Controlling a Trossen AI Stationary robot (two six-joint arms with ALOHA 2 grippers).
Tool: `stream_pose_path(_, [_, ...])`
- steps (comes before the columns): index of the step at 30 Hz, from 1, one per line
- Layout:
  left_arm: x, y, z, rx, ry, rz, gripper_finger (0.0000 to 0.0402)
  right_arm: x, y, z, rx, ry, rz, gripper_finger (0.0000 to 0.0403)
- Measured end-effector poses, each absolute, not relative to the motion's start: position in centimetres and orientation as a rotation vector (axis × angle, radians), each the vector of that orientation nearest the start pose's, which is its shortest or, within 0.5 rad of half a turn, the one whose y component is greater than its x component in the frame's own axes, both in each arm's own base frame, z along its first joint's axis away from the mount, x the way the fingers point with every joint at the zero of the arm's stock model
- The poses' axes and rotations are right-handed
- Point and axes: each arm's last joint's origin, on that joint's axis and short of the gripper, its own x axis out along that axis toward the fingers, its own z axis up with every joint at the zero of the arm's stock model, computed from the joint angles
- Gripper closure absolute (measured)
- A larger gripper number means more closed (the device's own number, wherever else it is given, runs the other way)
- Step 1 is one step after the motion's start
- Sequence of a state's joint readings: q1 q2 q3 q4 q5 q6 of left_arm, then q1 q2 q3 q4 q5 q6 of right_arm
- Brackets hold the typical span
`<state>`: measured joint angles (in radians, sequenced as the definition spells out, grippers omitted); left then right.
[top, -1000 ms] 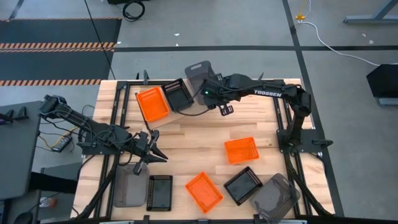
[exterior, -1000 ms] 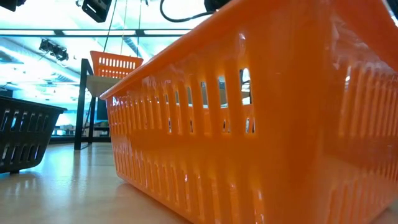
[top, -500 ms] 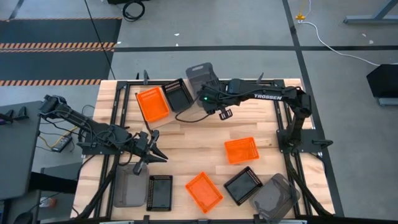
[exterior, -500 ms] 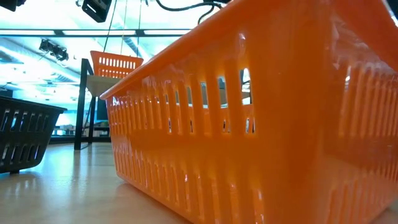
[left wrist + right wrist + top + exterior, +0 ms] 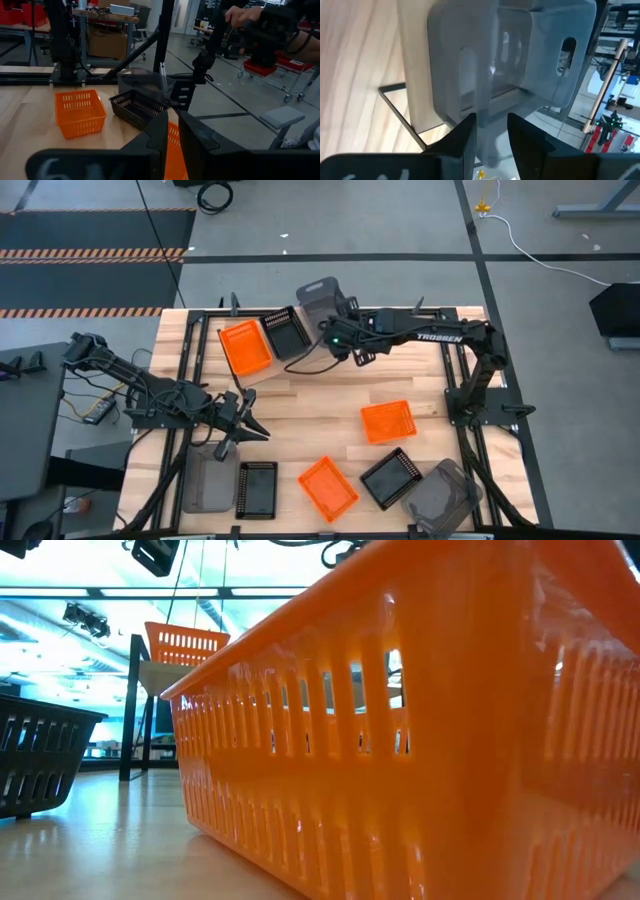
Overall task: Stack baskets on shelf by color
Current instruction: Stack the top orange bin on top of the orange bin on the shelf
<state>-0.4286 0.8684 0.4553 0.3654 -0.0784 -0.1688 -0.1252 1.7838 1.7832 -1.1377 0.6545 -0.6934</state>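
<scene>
The shelf stands at the table's far left, carrying an orange basket and a black basket side by side. My right gripper is at the shelf's right end, shut on a grey basket. In the right wrist view this grey basket fills the frame above the shelf board. My left gripper waits shut near the table's left edge, just beyond a grey basket and a black basket. My right gripper pinches the grey basket's rim wall between its two fingers, slanting down from the table's right side. The basket sits tilted in the hold at the shelf's far right end. Whether it touches the board, I cannot tell.
Loose baskets sit on the table's near half: two orange, two black and two grey. In the low view an orange basket blocks most of the sight. Black frame rails run along both table sides.
My right arm has shifted only slightly, and the grey basket has rocked a little at the shelf's right end while staying in the hold. The left arm has kept still.
</scene>
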Motion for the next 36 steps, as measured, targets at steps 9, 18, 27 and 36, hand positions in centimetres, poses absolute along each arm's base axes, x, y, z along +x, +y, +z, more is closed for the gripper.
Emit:
stream_pose_path(9, [17.8,-7.9,25.7,-0.154,0.079,-0.345,0.0349,35.6,-4.1,34.1,-0.922,1.303,-0.236,0.0287])
stream_pose_path(18, [17.8,-7.9,25.6,-0.153,0.085,-0.346,0.0349,35.8,0.4,34.0,-0.601,1.153,-0.307,0.0287])
stream_pose_path(27, [17.8,-7.9,25.6,-0.155,0.088,-0.338,0.0349,35.3,4.9,33.6,0.055,1.09,-0.316,0.0287])
stream_pose_path(36, [17.8,-7.9,25.6,-0.181,0.094,-0.337,0.0349,33.2,7.0,32.9,0.548,1.227,-0.573,0.0287])
